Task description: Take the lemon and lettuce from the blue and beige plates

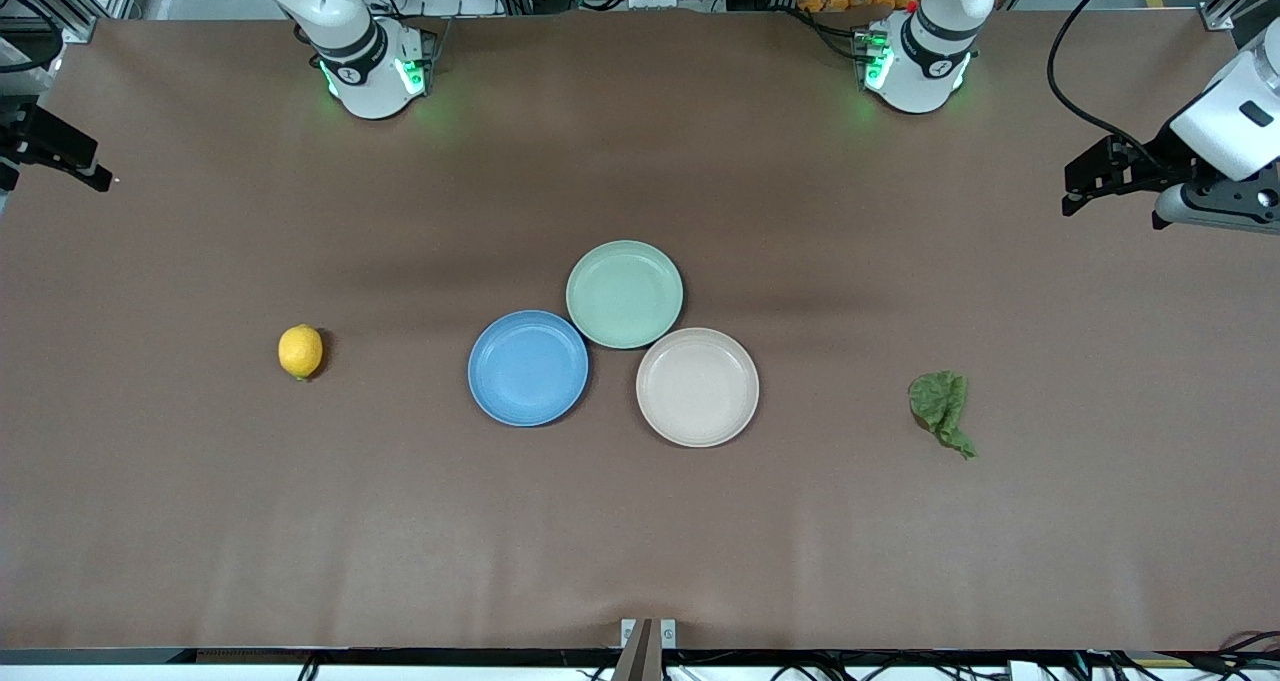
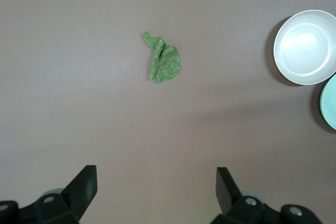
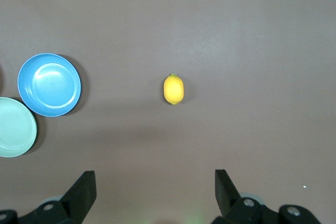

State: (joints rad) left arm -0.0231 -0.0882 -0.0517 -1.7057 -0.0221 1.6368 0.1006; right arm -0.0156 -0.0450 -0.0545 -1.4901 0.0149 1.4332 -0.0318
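Yellow and slick, the lemon [image 1: 300, 351] on the desk [image 1: 640, 541] beside the blue plate [image 1: 528, 368] needs your right gripper's [image 3: 152, 192] released fingers across its middle, while the limp lettuce [image 1: 941, 409] near the beige plate [image 1: 697, 387] suits a stem pinch by the left gripper [image 2: 155, 192], also released.

The three plates [image 1: 527, 368] touch at the table's middle; lemon [image 1: 300, 351] toward the right arm's end, lettuce [image 1: 941, 409] toward the left arm's.

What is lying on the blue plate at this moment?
Nothing: the blue plate shows a bare inside, fully visible. The lemon lies on the table toward the right arm's end, apart from it. Nothing covers the plate.
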